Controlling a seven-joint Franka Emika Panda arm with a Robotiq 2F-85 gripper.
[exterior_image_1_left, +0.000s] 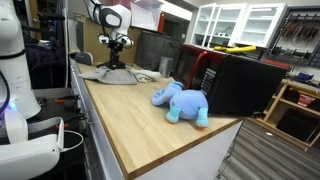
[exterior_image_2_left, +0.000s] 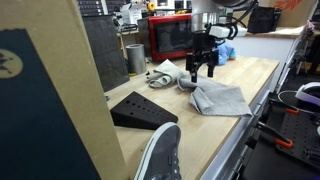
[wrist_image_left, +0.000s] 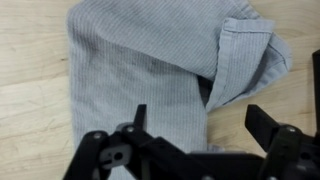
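The cloth (wrist_image_left: 150, 70) lies on the desk (exterior_image_1_left: 130, 125), directly under the gripper (wrist_image_left: 200, 118). A plush toy (exterior_image_1_left: 182, 102) lies on the same desk, well apart from the cloth, near a microwave (exterior_image_1_left: 245, 85).

An exterior camera stands past an end of the wooden table (exterior_image_1_left: 130, 125), a little above it, and looks along its length; the gripper (exterior_image_1_left: 117, 45) is far from it. An exterior camera also sits low beyond the opposite end and faces back, nearer to the gripper, and a dark panel (exterior_image_2_left: 40, 100) covers its left part. Both exterior views share the table and the grey cloth (exterior_image_1_left: 105, 73). My wrist camera looks straight down on this cloth from very close.
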